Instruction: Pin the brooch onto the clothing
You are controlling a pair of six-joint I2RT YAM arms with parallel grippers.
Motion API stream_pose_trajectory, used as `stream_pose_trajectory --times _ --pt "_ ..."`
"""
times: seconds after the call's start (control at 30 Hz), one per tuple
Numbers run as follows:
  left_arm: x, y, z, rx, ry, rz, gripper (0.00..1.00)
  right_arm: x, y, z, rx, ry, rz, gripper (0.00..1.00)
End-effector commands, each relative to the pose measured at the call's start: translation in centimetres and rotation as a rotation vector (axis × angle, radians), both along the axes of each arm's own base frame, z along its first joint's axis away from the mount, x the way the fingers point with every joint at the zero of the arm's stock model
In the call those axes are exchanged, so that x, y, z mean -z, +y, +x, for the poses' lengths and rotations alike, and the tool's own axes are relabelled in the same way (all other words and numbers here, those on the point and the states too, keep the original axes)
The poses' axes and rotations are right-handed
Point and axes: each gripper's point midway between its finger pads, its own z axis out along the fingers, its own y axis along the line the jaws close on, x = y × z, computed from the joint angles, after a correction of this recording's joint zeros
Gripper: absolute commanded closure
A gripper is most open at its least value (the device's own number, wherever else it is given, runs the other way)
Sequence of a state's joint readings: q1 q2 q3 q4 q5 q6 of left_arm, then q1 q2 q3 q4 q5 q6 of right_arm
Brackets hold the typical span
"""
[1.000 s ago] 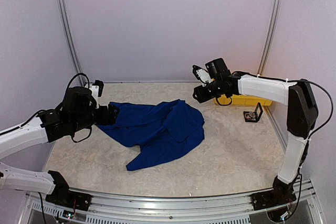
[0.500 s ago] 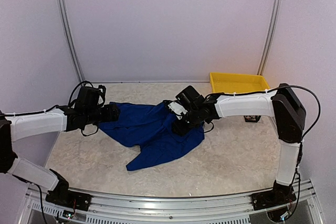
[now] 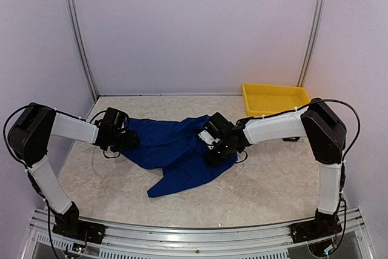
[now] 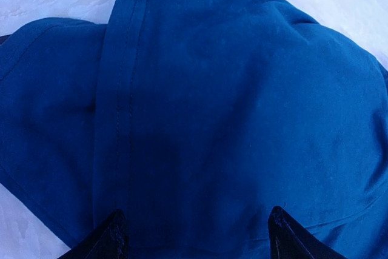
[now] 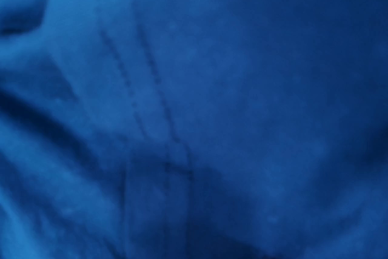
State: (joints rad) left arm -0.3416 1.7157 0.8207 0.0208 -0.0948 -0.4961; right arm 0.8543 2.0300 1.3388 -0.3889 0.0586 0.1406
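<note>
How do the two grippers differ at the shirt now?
The left gripper meets the shirt at its left edge, the right gripper at its right-hand folds. The left gripper's jaws stand apart; the right gripper's are hidden, its camera showing only fabric. Both are at the shirt.

Soft, even light fills the overhead view, with faint shadows beside the shirt [image 3: 173, 147]. The right wrist view is dim and blurred; the left is sharper, brighter.

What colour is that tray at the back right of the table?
The tray is plain bright yellow; the top external view shows it best.
</note>
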Motion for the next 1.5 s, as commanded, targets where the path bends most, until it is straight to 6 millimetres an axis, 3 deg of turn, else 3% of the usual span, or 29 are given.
stream_pose_trajectory --times 0.0,0.17,0.43,0.6,0.7,0.8,0.9,0.93,1.1,1.27,1.47 --pt "-0.3 0.9 1.3 -0.044 -0.035 0.008 0.25 0.4 -2.2 0.2 0.051 -0.041 -0.084 0.55" --pt "0.0 1.9 1.0 -0.071 -0.03 0.006 0.26 0.2 -3.2 0.5 0.065 -0.062 -0.13 0.54" --pt "0.8 1.8 0.4 -0.055 -0.018 0.003 0.26 -3.4 -2.4 1.5 0.054 -0.118 -0.094 0.52" --pt "1.6 1.3 0.0 -0.038 0.001 0.004 0.33 -4.3 -2.1 1.8 0.059 -0.13 -0.076 0.52" --pt "1.3 0.8 0.0 -0.019 -0.012 0.004 0.48 -4.1 -1.9 1.6 0.05 -0.118 -0.068 0.51" --pt "1.3 0.2 0.0 0.008 -0.012 0.002 0.68 -4.9 -1.2 1.3 0.04 -0.098 -0.016 0.49" --pt "1.5 -0.2 -0.1 0.018 -0.007 -0.008 0.97 -6.3 -0.9 1.3 0.05 -0.106 0.043 0.48" --pt "1.3 -0.6 -0.1 0.026 -0.014 -0.009 1.0 -6.5 -1.0 1.4 0.056 -0.112 0.045 0.48" --pt "-0.8 -1.8 0.1 0.054 -0.069 0.018 1.0 -6.2 -2.2 1.5 0.1 -0.115 0.022 0.49" --pt "-2.7 -2.0 0.3 0.063 -0.106 0.024 1.0 -5.2 -0.9 -0.3 -0.045 -0.061 0.063 0.5" --pt "-4.7 -1.8 0.3 0.058 -0.145 0.023 1.0 -2.6 -0.6 -0.5 -0.064 -0.014 0.024 0.57"
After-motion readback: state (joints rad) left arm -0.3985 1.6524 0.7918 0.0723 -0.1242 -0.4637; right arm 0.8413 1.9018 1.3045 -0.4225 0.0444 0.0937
